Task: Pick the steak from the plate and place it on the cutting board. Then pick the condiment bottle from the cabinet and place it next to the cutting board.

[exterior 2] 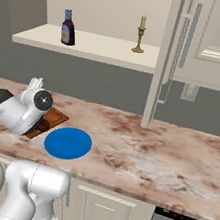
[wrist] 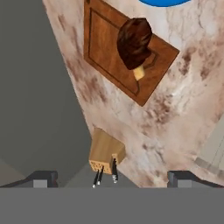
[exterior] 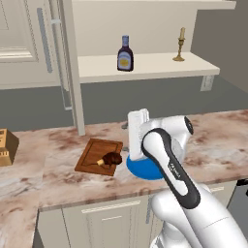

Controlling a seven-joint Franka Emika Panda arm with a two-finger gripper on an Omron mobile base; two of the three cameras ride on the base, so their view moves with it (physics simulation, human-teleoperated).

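Steak (exterior: 111,159) lies on cutting board (exterior: 92,154), near edge by blue plate (exterior 2: 68,142). Gripper (wrist: 109,178) wide open, empty. Risk: condiment bottle (exterior: 125,54) on cabinet shelf (exterior: 155,65) tips w/ off-centre approach.

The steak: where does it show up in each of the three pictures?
Left base view: steak sits left of centre, on the near right corner of the cutting board, beside the plate.
Right base view: the white arm covers that part of the board, so I cannot pick it out.
Hand view: top centre, on the board.
Shared landmark: the cutting board.
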